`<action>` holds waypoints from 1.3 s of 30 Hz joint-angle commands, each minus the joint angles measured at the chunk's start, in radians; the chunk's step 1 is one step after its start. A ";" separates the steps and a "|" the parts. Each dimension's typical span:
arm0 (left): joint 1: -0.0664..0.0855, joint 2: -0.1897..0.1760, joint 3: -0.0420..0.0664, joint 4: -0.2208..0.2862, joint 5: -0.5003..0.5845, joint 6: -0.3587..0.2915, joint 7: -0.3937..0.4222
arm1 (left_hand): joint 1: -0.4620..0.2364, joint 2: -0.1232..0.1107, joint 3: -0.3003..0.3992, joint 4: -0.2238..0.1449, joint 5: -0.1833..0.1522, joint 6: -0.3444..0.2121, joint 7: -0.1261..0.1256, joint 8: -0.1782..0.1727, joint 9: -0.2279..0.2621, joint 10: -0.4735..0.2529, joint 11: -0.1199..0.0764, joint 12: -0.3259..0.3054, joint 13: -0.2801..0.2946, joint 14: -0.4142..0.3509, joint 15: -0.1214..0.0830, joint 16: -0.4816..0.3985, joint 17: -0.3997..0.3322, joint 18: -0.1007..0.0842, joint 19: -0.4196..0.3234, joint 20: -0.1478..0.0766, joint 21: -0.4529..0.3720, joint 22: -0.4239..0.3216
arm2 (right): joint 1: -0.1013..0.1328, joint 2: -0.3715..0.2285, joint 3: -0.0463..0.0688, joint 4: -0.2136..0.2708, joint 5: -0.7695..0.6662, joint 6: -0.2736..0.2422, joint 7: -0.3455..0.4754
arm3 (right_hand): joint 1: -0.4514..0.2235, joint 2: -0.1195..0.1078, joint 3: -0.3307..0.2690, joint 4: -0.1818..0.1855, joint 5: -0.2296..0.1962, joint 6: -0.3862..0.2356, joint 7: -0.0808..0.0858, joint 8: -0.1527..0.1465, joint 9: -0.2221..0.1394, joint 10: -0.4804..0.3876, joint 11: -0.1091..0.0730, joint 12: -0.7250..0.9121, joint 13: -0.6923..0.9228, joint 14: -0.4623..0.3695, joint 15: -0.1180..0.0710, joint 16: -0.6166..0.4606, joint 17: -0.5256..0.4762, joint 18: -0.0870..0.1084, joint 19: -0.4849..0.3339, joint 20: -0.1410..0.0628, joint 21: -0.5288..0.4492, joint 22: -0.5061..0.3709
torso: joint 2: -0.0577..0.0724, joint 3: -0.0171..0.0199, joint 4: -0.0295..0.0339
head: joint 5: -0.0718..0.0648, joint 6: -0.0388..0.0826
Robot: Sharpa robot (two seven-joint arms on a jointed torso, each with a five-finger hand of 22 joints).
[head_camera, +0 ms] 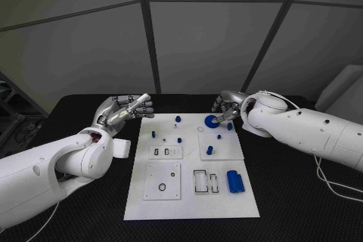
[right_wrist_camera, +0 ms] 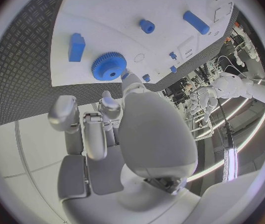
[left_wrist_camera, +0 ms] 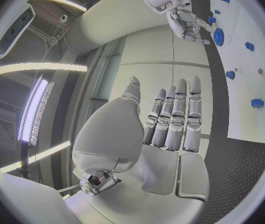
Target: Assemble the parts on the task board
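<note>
The white task board (head_camera: 189,200) lies in the middle of the black table. A blue gear (head_camera: 212,122) lies flat near its far edge, also seen in the right wrist view (right_wrist_camera: 109,66). My right hand (head_camera: 227,109) hovers just behind the gear, fingers loosely bent and the thumb tip at the gear's rim, gripping nothing. My left hand (head_camera: 125,111) is raised off the board's far left corner with its fingers (left_wrist_camera: 173,117) straight and together, holding nothing. A blue block (head_camera: 229,126) lies beside the gear. A thick blue cylinder (head_camera: 235,181) lies near the board's right edge.
Several small blue pegs stand on the board's far half, such as one peg (head_camera: 178,118) and another (head_camera: 210,150). Rectangular slots (head_camera: 205,181) and a square plate with a ring (head_camera: 162,181) sit in the near half. A cable (head_camera: 333,181) trails over the table at right.
</note>
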 commanded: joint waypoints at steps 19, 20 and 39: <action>0.001 0.001 0.001 -0.003 -0.008 0.011 -0.002 | -0.002 0.009 0.001 -0.006 -0.005 0.004 0.004 -0.006 0.000 -0.003 0.000 -0.003 0.000 -0.001 0.006 -0.005 0.001 0.007 0.006 0.002 -0.004 -0.002 | 0.001 0.015 0.000 -0.020 0.002 0.073 0.007 | 0.018 0.005 0.004 0.006 0.011 0.014 -0.005 0.011 -0.001 0.016 -0.003 0.031 0.031 0.084 0.006 0.005 0.169 -0.006 0.003 -0.003 0.003 -0.001 | 0.001 0.0009 -0.0009 | 0.001 -0.005; 0.001 0.001 0.001 -0.003 -0.008 0.011 -0.002 | -0.002 0.009 0.001 -0.006 -0.005 0.004 0.004 -0.006 0.000 -0.003 0.000 -0.003 0.000 -0.001 0.006 -0.005 0.001 0.007 0.006 0.002 -0.004 -0.002 | 0.001 0.016 -0.001 -0.022 0.002 0.075 0.007 | 0.018 0.005 0.004 0.006 0.011 0.014 -0.005 0.011 -0.001 0.016 -0.003 0.031 0.031 0.084 0.006 0.005 0.169 -0.006 0.003 -0.003 0.003 -0.001 | 0.001 0.0010 -0.0010 | 0.001 -0.005; 0.002 0.001 0.001 -0.004 -0.008 0.011 -0.002 | -0.002 0.009 0.001 -0.006 -0.005 0.004 0.004 -0.006 0.000 -0.003 0.000 -0.003 0.000 -0.001 0.006 -0.005 0.001 0.007 0.006 0.002 -0.004 -0.002 | 0.000 0.026 -0.001 -0.037 0.002 0.101 0.005 | 0.027 0.015 0.009 0.002 0.013 0.016 -0.006 0.012 -0.002 0.024 -0.004 0.054 0.057 0.085 0.005 0.008 0.174 -0.006 0.004 -0.004 0.005 0.002 | 0.001 0.0011 -0.0013 | 0.001 -0.008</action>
